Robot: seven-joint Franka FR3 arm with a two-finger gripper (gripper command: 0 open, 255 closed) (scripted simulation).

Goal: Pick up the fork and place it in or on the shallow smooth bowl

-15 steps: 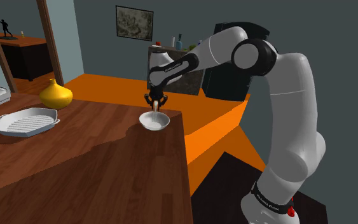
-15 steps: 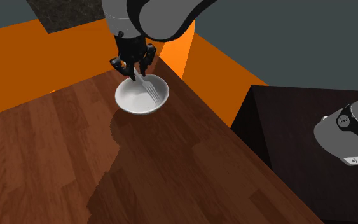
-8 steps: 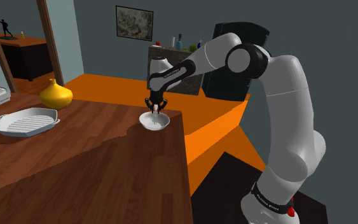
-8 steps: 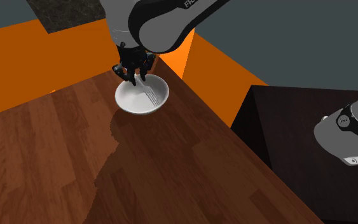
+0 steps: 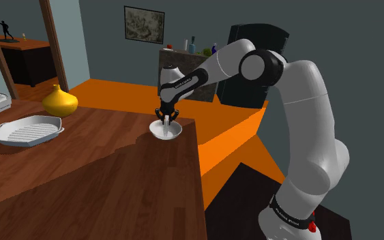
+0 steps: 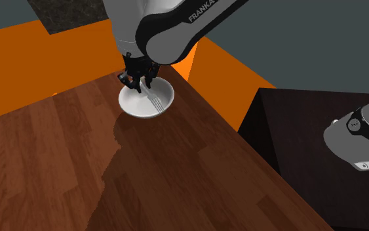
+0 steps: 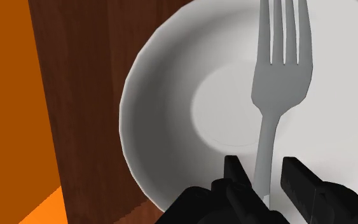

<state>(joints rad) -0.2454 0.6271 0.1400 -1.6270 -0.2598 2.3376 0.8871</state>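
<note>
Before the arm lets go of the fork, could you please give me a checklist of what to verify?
1. Grip: the end effector clasps the fork by its handle: ok.
2. Position: the fork hangs over the bowl, with its tines inside the rim: ok.
3. Contact: tines touching the floor of the bowl: cannot tell.
4. Support: the bowl stands upright on the table: ok, though it is near the corner.
5. Room: nothing else lies in the bowl: ok.
</note>
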